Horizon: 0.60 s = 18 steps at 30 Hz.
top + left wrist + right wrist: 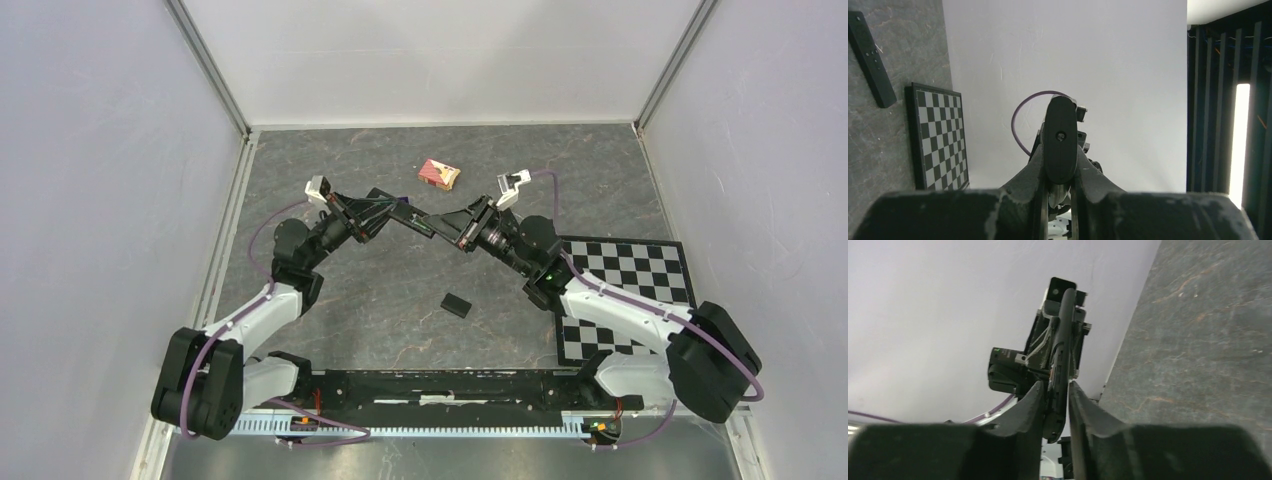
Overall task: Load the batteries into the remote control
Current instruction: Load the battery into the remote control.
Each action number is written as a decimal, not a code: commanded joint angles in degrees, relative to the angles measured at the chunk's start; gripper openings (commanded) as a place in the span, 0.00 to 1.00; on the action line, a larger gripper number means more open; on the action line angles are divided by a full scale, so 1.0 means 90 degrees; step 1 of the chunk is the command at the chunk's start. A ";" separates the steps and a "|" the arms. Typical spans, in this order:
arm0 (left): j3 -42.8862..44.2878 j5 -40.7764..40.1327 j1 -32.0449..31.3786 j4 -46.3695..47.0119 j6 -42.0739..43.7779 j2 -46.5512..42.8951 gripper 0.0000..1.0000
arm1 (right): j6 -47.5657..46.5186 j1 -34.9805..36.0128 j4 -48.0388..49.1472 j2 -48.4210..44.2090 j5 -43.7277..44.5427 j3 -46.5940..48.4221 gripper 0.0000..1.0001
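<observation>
Left claw (1060, 172): nearly closed, pinching one end of the remote control (1060, 132).
Right claw (1055, 387): narrow around the other end; whether it grips, I cannot tell.
Place: aloft, just my side of the red-and-white box (439, 174).
Unseen: the batteries.

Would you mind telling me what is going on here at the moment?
The left pincer holds a slim black remote control above the grey table. The right pincer flanks its other end; whether it grips is unclear. A small flat black piece lies on the table nearby. No batteries show.
</observation>
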 commanded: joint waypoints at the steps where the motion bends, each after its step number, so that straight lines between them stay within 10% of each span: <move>1: 0.0481 0.0474 -0.0089 0.0306 0.0425 -0.0337 0.02 | -0.0898 -0.0032 -0.1296 0.0003 0.0542 0.0230 0.32; 7: 0.0666 0.0579 -0.0051 -0.1034 0.2078 -0.0417 0.02 | -0.1603 -0.0196 -0.1225 -0.0416 0.0347 0.0082 0.85; 18: 0.0610 0.0341 -0.0003 -0.2435 0.3753 -0.0648 0.02 | -0.3746 -0.0587 -0.1573 -0.1115 -0.0583 -0.0139 0.94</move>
